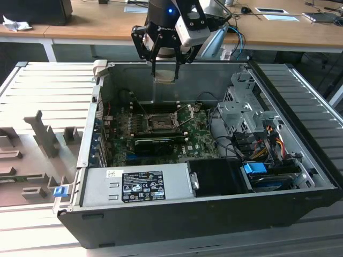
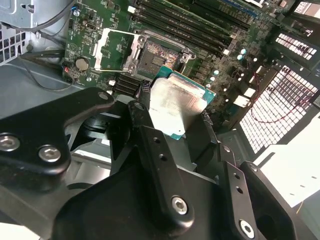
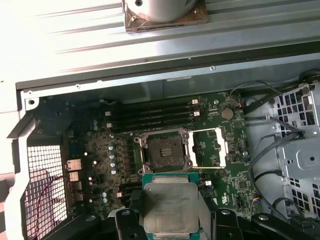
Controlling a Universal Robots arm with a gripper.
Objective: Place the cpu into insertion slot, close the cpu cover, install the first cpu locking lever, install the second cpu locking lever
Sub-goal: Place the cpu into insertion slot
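Jaws clamp flat silver square cpu (image 3: 168, 207) | insertion slot (image 3: 164, 150): dark, square

A ribbed grey table (image 1: 48, 85) carries an open computer case (image 1: 214, 225) below the tool (image 1: 165, 74). Grey holders (image 1: 43, 134) stand well away from the tool.

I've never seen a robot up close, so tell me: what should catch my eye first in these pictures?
First, the black gripper hanging above an open computer case, pinching the cpu, a small silver-faced chip. Below it, on the green motherboard, sits the bare insertion slot, with the cpu cover swung open beside it.
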